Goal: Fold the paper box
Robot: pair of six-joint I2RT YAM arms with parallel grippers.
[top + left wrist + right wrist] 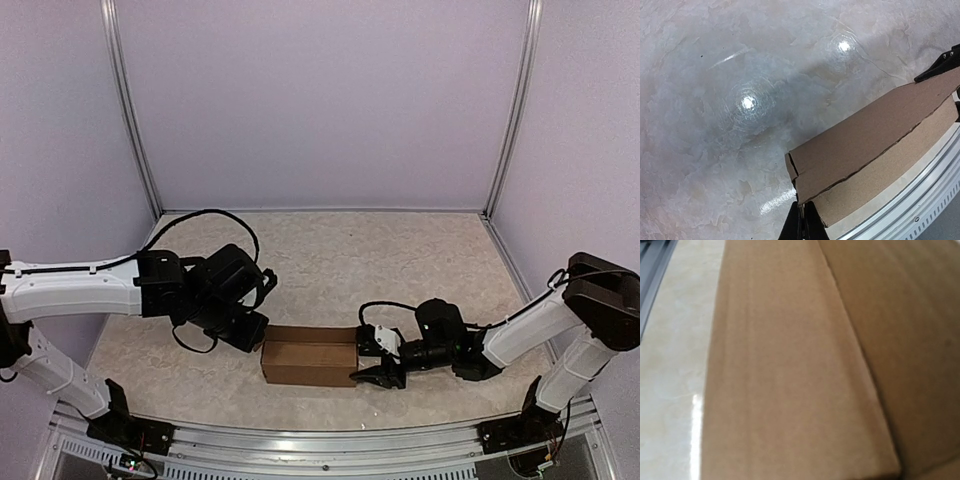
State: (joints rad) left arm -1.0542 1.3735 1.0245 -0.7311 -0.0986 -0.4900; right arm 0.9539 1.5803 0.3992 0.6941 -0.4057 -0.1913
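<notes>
The paper box point(310, 362) is a plain brown oblong, open on top, lying near the table's front edge. My left gripper point(256, 337) is at its left end. In the left wrist view its two black fingers point(791, 226) are pressed together at the box's point(875, 135) near corner, with a thin cardboard edge between them. My right gripper point(372, 360) is at the box's right end with its jaws spread apart, one finger on each side. The right wrist view is filled with blurred cardboard point(790, 370); its own fingers are hidden.
The beige marbled table point(330, 260) is bounded by lilac walls at the back and sides. A metal rail point(320, 440) runs along the front edge just in front of the box; it also shows in the left wrist view point(920, 195). The right gripper's finger point(940, 65) shows past the box's far end.
</notes>
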